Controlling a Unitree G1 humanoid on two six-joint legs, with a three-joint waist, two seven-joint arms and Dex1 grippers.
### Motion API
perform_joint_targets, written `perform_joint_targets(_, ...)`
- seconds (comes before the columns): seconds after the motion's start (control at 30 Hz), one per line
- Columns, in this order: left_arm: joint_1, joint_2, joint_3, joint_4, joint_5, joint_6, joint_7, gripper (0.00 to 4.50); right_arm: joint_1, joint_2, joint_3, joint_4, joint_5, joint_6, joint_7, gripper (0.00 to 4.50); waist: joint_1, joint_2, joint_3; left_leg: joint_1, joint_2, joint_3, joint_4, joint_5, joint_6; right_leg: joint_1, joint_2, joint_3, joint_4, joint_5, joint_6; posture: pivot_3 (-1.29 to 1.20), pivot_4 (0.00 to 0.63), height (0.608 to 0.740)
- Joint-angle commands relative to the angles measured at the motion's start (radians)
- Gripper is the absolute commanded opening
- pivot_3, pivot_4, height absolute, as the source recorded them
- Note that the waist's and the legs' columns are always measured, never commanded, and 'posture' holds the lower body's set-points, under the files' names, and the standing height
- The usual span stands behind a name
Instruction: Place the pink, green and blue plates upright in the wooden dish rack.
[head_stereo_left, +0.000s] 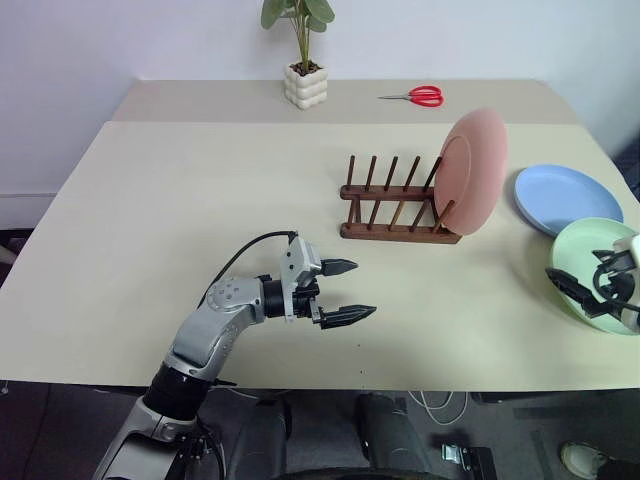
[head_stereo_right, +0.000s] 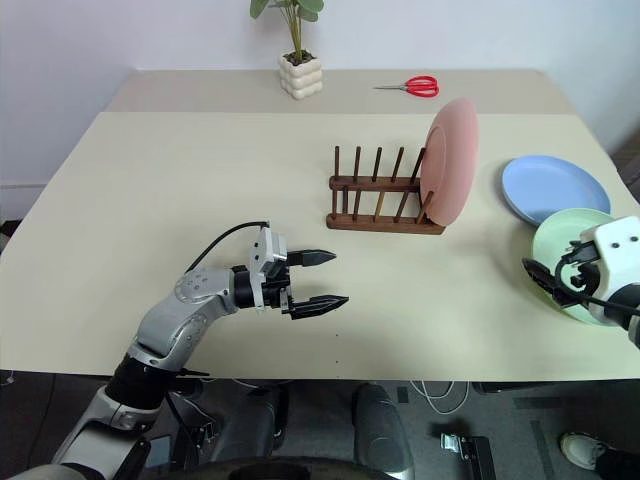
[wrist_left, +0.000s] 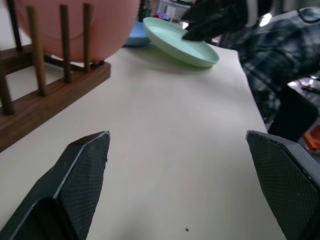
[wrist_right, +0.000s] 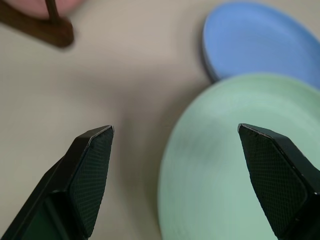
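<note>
The left gripper (head_stereo_left: 345, 291) hangs over the bare beige table (head_stereo_left: 150, 220) at about 7 o'clock from the table's middle, its two black fingers spread wide and pointing toward 3 o'clock, with nothing between them.

At 12 o'clock, near the far edge, a small potted plant (head_stereo_left: 303, 62) stands in a white knobbly pot, and a pair of red-handled scissors (head_stereo_left: 418, 96) lies flat at about 1 o'clock of the table's middle.

The wooden dish rack (head_stereo_left: 392, 206) sits right of centre, a dark-brown frame with two rows of thin upright pegs. The pink plate (head_stereo_left: 473, 170) stands upright at the rack's right-hand end, held between the pegs there and tipped slightly; the slots to its left are free.

At 3 o'clock from the rack, the blue plate (head_stereo_left: 565, 197) lies flat on the table. The green plate (head_stereo_left: 595, 268) lies just nearer than it, at about 4 o'clock from the rack, and in the right wrist view the two rims look touching or overlapping, though it is hard to be sure.

The right gripper (head_stereo_right: 560, 283) hovers over the green plate's near-left rim with its fingers set wide apart; the green plate shows between them in the right wrist view, and they do not appear to grip it.
</note>
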Motion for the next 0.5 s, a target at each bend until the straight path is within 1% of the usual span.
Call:
perform_joint_targets(0.03,-0.005,-0.013,-0.003,-0.02,0.001,-0.017,0.003,4.5,-0.016,0.014,0.039,0.034,-0.064,-0.036,-0.016,4.04,0.0,0.0,0.0,0.0,0.0,0.0,0.0,0.0,0.0,0.0,0.0,0.0,0.0,0.0,0.0,0.0,0.15,0.73)
perform_joint_targets(0.13,0.01,-0.013,0.001,-0.037,-0.001,-0.01,0.016,4.5,-0.032,0.01,0.1,0.077,-0.126,-0.07,-0.025,4.04,0.0,0.0,0.0,0.0,0.0,0.0,0.0,0.0,0.0,0.0,0.0,0.0,0.0,0.0,0.0,0.0,0.15,0.73)
perform_joint_targets(0.23,0.02,-0.009,0.008,-0.051,-0.001,-0.006,0.03,4.5,-0.05,0.003,0.136,0.102,-0.166,-0.09,-0.027,3.29,0.0,0.0,0.0,0.0,0.0,0.0,0.0,0.0,0.0,0.0,0.0,0.0,0.0,0.0,0.0,0.0,0.15,0.73)
perform_joint_targets(0.3,0.024,-0.006,0.008,-0.058,-0.001,-0.005,0.037,4.5,-0.057,-0.004,0.149,0.112,-0.191,-0.096,-0.026,2.37,0.0,0.0,0.0,0.0,0.0,0.0,0.0,0.0,0.0,0.0,0.0,0.0,0.0,0.0,0.0,0.0,0.15,0.73)
perform_joint_targets(0.43,0.026,-0.005,0.005,-0.064,-0.005,-0.001,0.047,4.5,-0.065,-0.004,0.153,0.118,-0.215,-0.101,-0.014,0.34,0.0,0.0,0.0,0.0,0.0,0.0,0.0,0.0,0.0,0.0,0.0,0.0,0.0,0.0,0.0,0.0,0.15,0.73)
perform_joint_targets(0.47,0.027,-0.005,0.004,-0.065,-0.005,-0.001,0.049,4.5,-0.064,-0.003,0.15,0.115,-0.218,-0.099,-0.011,0.02,0.0,0.0,0.0,0.0,0.0,0.0,0.0,0.0,0.0,0.0,0.0,0.0,0.0,0.0,0.0,0.0,0.15,0.73)
perform_joint_targets(0.5,0.026,-0.005,0.003,-0.064,-0.003,-0.002,0.052,4.5,-0.058,-0.004,0.145,0.104,-0.221,-0.099,-0.005,0.02,0.0,0.0,0.0,0.0,0.0,0.0,0.0,0.0,0.0,0.0,0.0,0.0,0.0,0.0,0.0,0.0,0.15,0.73)
